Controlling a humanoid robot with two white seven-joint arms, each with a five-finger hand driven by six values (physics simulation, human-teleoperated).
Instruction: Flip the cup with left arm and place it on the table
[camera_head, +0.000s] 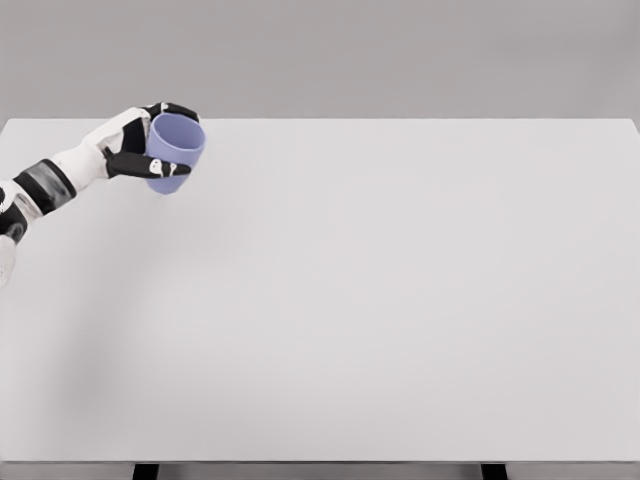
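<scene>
**Holding the blue cup at the far left of the worktop**

Reaching in from the left edge, the robot's left arm, white with black joints, stretches toward the far left corner of the pale grey flat worktop. The left hand is closed around a small light blue plastic cup. The black fingers wrap the cup on its near side, and another dark finger shows over the far side of the rim, so the cup sits between them in a firm hold.

The cup is tilted: its open mouth points up and toward the far right, and the inside wall is visible. Its bottom points down and toward the near left. Whether the bottom touches the worktop or hangs just above it, I cannot tell from this view.

The cup is close to the far edge of the worktop and well apart from the right side. The right arm does not show.
</scene>
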